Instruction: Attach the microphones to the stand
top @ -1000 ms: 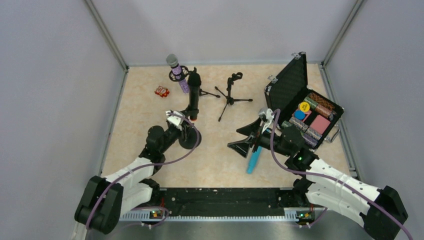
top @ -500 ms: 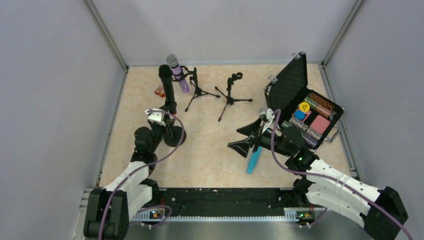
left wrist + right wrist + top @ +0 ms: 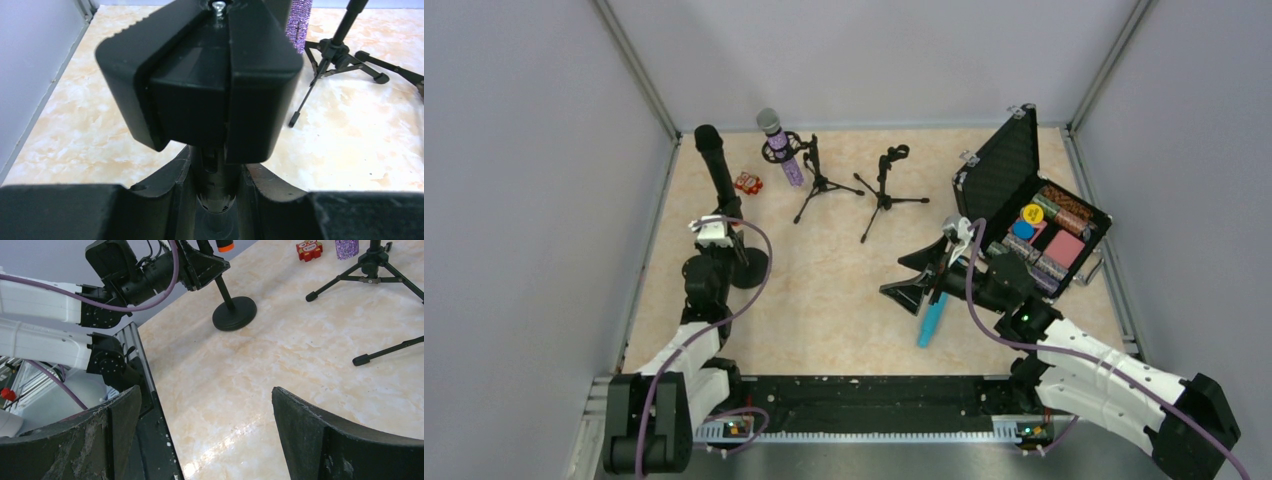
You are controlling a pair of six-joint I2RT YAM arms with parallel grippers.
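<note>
L tool (image 3: 715, 234) clamps disc-base stand (image 3: 748, 271); blk cylindrical mic (image 3: 716, 170) above.

Grey walls (image 3: 874, 60), beige marbled tabletop (image 3: 844, 300)

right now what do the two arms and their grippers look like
Both arms: white shells, black joints, a purple cable along each. The left gripper and right gripper are black with wedge-shaped fingers. A green light glows on the right arm.
</note>
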